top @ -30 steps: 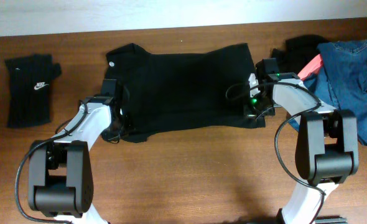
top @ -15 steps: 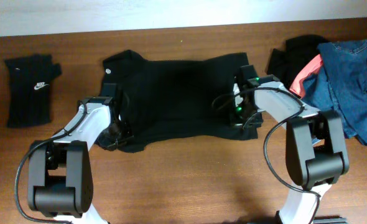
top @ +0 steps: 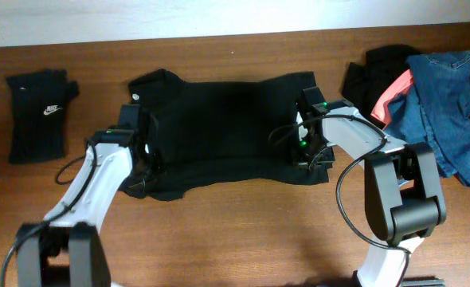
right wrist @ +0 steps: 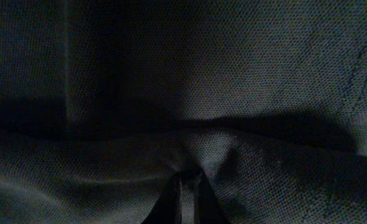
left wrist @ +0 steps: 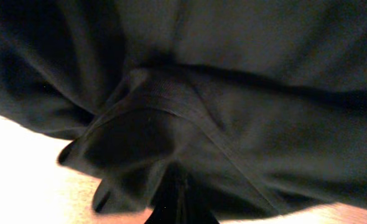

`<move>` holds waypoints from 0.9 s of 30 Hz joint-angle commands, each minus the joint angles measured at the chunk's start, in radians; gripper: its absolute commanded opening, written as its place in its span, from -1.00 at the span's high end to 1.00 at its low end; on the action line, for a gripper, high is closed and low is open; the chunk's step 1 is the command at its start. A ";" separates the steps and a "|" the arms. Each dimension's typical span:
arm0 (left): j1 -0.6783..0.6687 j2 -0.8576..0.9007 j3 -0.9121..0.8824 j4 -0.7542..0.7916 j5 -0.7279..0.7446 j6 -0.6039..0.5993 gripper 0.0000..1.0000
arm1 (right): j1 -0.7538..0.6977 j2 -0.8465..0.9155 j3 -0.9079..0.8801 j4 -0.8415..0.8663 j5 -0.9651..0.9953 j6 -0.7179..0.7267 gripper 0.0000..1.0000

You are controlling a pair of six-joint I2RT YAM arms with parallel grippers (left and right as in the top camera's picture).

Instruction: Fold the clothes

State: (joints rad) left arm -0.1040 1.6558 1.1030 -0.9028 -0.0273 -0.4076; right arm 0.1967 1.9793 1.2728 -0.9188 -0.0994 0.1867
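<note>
Black shirt (top: 227, 127) lies spread w/ wrinkles across the table (top: 243, 239), centre toward 12 o'clock, long axis 9 to 3. My left gripper (top: 146, 163) sits at the shirt's 8 o'clock corner. In the left wrist cam its fingers (left wrist: 174, 199) are pressed together above a bunched hem fold, w/ pale table showing at 7 o'clock. My right gripper (top: 313, 157) is at the shirt's 4 o'clock corner. The right wrist cam is v. dark, but the tips (right wrist: 186, 193) look pinched on a ridge of the same fabric. A folded black piece w/ white logo (top: 40, 115) lies well apart at 9 o'clock. A pile w/ blue jeans (top: 450, 104), a coral item (top: 394, 89) and a black garment (top: 377, 68) sits at 2 o'clock, near my right arm.
</note>
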 commanded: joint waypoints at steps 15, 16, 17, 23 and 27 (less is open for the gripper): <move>0.006 -0.182 0.000 -0.097 0.048 0.042 0.84 | -0.086 0.056 0.068 0.003 -0.068 -0.017 0.54; 0.006 -0.209 0.000 -0.117 0.050 0.042 0.84 | -0.087 0.056 0.068 0.014 -0.105 -0.017 0.43; 0.006 -0.236 0.000 -0.140 0.050 0.032 0.84 | -0.087 0.056 0.068 0.024 -0.134 -0.017 0.25; 0.006 -0.333 -0.003 -0.271 0.051 0.004 0.61 | -0.079 0.056 0.068 0.101 -0.188 -0.043 -0.50; 0.006 -0.327 -0.022 -0.269 0.103 -0.003 0.30 | -0.079 0.056 0.068 0.129 -0.189 -0.078 -0.72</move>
State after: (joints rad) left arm -0.1040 1.3277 1.1004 -1.1786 0.0311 -0.4023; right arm 0.1184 2.0018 1.3457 -0.8177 -0.2878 0.1539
